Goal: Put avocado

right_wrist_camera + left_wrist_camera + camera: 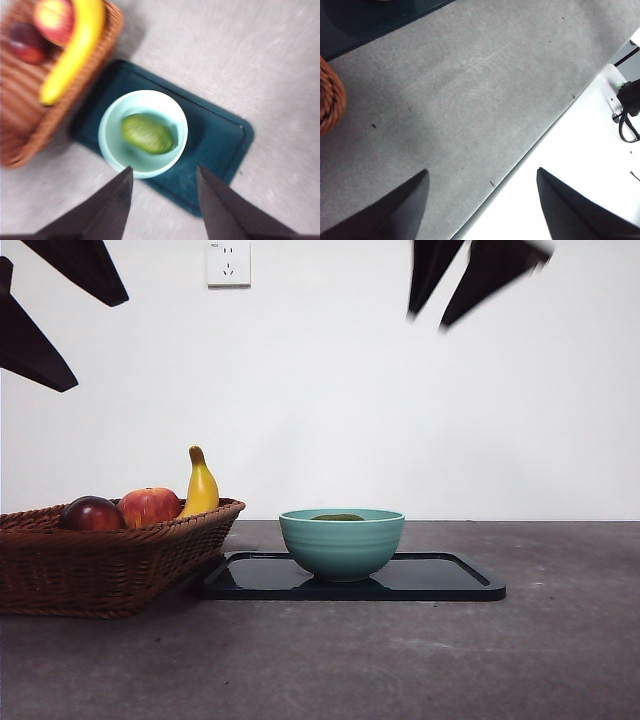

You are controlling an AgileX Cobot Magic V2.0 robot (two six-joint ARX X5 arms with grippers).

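Avocado (146, 133) sits in the bowl (111, 120) on the tray (220, 140), and with my right gripper (165, 187) released above, I judge a careless descent could tip that bowl.

One avocado (146, 133) lies in one teal bowl (342, 543), just ahead of the right pincer (164, 176). The bowl sits on one dark tray (440, 580). Beside the tray stands one wicker basket (100, 565), farther from that pincer, holding three fruits: one banana (201, 485), one apple (149, 506), one dark red fruit (91, 513).
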